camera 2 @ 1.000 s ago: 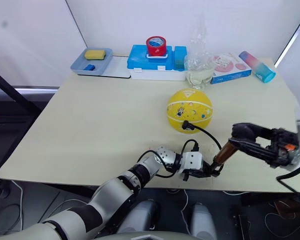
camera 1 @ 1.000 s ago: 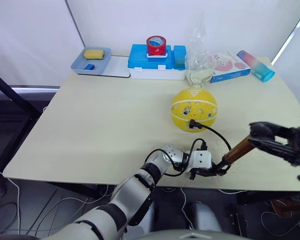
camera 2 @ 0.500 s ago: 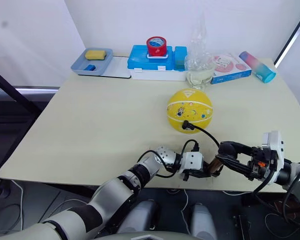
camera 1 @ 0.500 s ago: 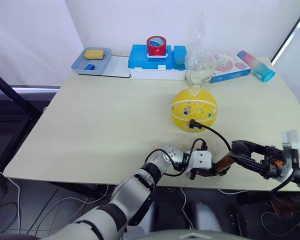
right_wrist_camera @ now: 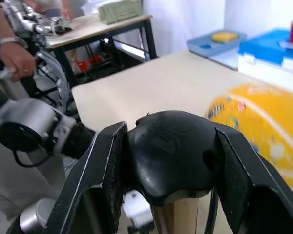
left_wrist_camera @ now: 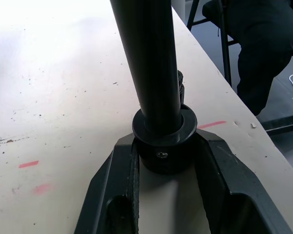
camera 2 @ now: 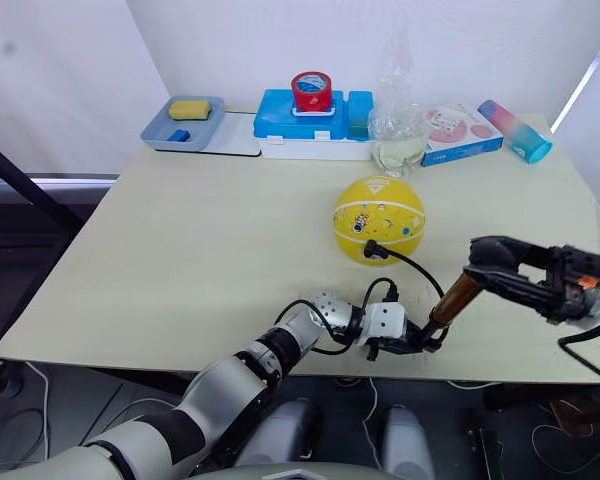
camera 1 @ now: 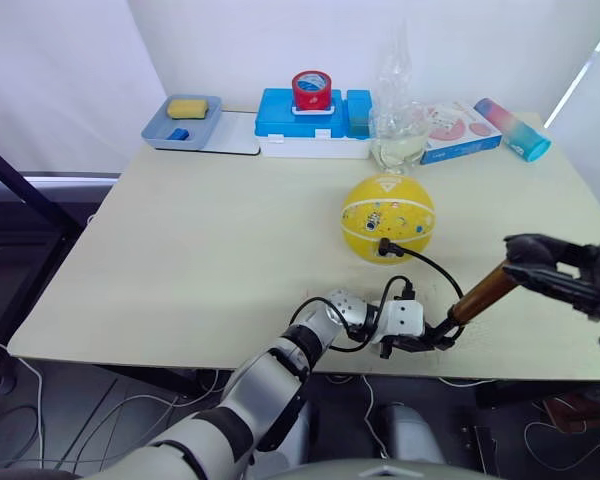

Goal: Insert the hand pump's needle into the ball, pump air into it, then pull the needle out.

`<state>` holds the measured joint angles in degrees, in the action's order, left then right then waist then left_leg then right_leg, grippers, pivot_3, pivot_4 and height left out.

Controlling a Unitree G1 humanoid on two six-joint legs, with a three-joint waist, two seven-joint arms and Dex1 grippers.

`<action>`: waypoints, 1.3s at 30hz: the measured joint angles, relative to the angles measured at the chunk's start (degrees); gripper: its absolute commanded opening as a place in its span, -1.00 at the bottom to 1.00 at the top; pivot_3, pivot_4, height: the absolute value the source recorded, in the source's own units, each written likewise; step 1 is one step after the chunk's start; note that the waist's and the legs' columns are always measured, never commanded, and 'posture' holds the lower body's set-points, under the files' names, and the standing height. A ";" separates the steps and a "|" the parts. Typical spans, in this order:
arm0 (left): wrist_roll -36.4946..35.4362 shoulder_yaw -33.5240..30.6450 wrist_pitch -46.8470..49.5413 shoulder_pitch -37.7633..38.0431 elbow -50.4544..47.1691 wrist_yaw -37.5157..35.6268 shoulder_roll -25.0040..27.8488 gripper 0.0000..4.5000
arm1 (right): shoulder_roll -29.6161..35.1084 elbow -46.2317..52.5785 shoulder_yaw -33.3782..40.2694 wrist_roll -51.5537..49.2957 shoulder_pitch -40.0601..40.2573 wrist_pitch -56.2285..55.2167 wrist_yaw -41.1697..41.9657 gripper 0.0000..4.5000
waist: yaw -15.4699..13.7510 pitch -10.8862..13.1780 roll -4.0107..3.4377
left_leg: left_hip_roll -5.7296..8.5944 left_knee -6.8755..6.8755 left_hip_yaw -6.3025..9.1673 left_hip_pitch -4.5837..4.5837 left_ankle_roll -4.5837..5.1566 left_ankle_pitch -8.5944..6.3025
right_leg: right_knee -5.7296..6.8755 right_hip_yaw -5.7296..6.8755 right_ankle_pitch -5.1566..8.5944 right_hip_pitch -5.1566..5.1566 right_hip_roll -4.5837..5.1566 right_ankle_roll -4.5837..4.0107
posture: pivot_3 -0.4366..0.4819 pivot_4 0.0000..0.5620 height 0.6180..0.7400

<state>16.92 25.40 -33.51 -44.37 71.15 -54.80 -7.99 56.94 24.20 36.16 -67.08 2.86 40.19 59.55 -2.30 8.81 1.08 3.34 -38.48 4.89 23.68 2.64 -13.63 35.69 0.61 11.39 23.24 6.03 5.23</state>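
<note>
Left end effector (left_wrist_camera: pixel 163 161) clamped on pump (camera 2: pixel 453 299) base cap at counter (camera 1: pixel 180 250) edge. Right end effector (right_wrist_camera: pixel 168 161) closed on T-handle, raised. Needle (camera 1: pixel 384 243) seated in ball (camera 1: pixel 388 219) ahead.

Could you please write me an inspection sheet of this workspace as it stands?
Surface: beige table, faint marks.
Job's things: ball round, needle in it; hand pump tilted, base on the table.
Clutter: blue tray with sponge, blue box with red tape roll, clear bag, pink packet, bottle along the far edge.
Grippers: left gripper clamps the pump's end cap; right gripper grips its handle.
Cables: black hose loops from ball to pump.
Surroundings: white walls, floor cables.
</note>
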 measured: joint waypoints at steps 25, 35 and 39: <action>-0.01 0.07 0.57 -0.19 0.58 0.36 0.00 -0.51 | -16.08 -0.70 -16.65 21.70 10.05 -18.39 -1.17 -0.14 | 0.09 -0.21 0.26 | -0.05 0.02 0.00 -0.14 -0.01 0.00 | 0.02 -0.01 0.01 -0.07 -0.06 0.00 | -0.05 -0.47 0.99; -0.01 0.17 0.00 -0.21 0.20 0.23 0.00 -0.51 | -4.89 2.40 -3.89 5.43 6.57 -5.97 -0.55 -0.14 | 0.00 -0.07 -0.07 | 0.00 0.01 0.03 0.01 0.00 0.00 | 0.01 0.01 0.01 0.01 -0.01 -0.01 | -0.05 -0.47 0.99; -0.01 0.17 -0.02 -0.24 0.22 0.23 0.01 -0.51 | -1.94 2.88 1.16 -0.32 4.21 -1.54 -1.54 -0.14 | 0.00 -0.05 -0.05 | -0.01 0.01 0.03 0.01 0.00 0.00 | 0.01 0.01 0.01 0.01 -0.02 0.00 | -0.05 -0.47 0.99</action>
<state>16.91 25.56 -33.53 -44.61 71.37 -54.58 -7.99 55.00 27.08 37.32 -67.40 7.08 38.65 58.01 -2.30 8.76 1.03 3.33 -38.46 4.92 23.69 2.63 -13.64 35.70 0.63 11.40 23.25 6.02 5.22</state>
